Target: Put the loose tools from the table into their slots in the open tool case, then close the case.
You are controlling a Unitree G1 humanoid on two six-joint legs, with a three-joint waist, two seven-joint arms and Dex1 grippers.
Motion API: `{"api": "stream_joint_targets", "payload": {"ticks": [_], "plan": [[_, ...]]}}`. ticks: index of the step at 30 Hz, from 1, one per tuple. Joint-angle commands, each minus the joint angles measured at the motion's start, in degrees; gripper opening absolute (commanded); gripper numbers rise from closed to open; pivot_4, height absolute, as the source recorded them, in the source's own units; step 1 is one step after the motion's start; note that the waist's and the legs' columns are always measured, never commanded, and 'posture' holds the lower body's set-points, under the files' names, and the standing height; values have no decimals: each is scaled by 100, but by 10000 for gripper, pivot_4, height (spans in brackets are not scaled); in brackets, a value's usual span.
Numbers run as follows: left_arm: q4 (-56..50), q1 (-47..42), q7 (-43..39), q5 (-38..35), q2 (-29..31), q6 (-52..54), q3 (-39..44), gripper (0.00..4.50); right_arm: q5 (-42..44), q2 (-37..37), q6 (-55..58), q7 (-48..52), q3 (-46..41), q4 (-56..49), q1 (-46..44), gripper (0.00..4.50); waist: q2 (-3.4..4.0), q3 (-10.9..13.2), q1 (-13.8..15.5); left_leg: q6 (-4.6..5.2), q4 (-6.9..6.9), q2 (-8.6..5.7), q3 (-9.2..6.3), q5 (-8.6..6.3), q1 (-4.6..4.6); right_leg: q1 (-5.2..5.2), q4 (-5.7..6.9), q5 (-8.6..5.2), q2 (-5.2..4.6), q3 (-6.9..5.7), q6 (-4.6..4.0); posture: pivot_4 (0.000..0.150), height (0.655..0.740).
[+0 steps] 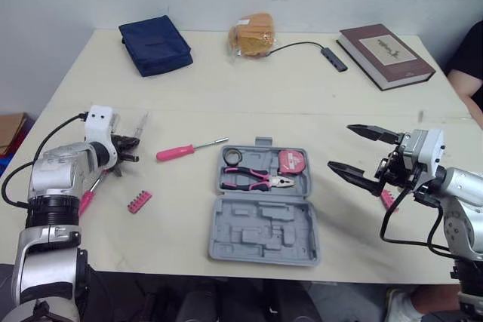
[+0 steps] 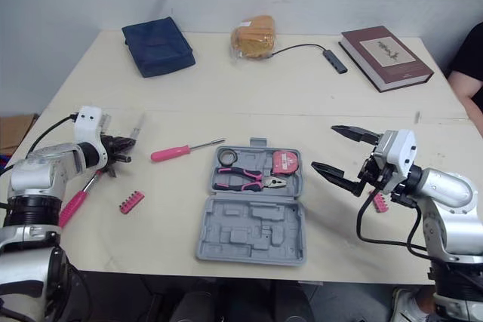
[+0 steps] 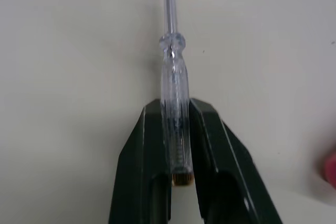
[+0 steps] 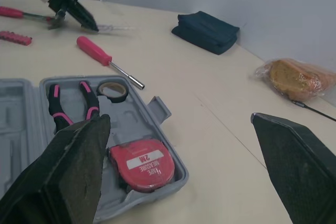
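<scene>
Two black fingers of the left gripper [image 3: 174, 106] are clamped on the handle of a clear plastic tester screwdriver [image 3: 173, 77], whose shaft points straight ahead of them over the bare cream table [image 1: 302, 88]. On that gripper's inner side lie a pink-handled screwdriver [image 1: 175, 153] and, nearer the table's front edge, a pink bit strip [image 1: 139, 201], with open tabletop between both and the open grey plastic tool case [image 1: 260, 231]. The right gripper [image 1: 341, 146] hovers with its fingers spread wide just beside the case's right edge, a strip of bare table between them, and a red tape measure [image 4: 142, 163] sits in the tray corner nearest it.
</scene>
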Motion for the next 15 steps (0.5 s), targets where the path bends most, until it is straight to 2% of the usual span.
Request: {"api": "stream_joint_targets", "payload": {"ticks": [1, 5, 8, 10, 15], "plan": [[-1179, 139, -1069, -191, 340, -987, -108, 486, 28, -307, -203, 241, -359, -150, 147, 45000, 0, 0, 42, 0, 0, 0, 0, 0, -1, 0, -6, 0, 0, 1, 0, 1500, 7400], [-2231, 379, -2237, -568, 417, -1645, -372, 486, 156, -540, -34, 423, -500, -286, 429, 45000, 0, 0, 80, 3, -1, -1, 6, -2, 3, 9, -39, 0, -2, 6, 0, 1500, 7400], [-3241, 511, -3350, -626, 720, -1726, -1149, 486, 3, -641, -163, 620, -410, -230, 618, 45000, 0, 0, 79, 4, 0, -1, 6, -3, 4, 13, -41, 0, -1, 7, 0, 1500, 7400], [-3510, 398, -3470, -598, 740, -1488, -1455, 486, 61, -634, -74, 632, -395, -296, 650, 45000, 0, 0, 75, 8, -1, -2, 12, -5, 6, 12, -41, 0, 1, 16, 0, 1500, 7400], [-4013, -85, -3411, -449, 334, -558, -2419, 486, 115, -634, 64, 680, -363, -518, 801, 45000, 0, 0, 57, 45, 2, 0, 17, -21, 11, 11, -30, 2, 12, 28, 3, 1500, 7400]]}}
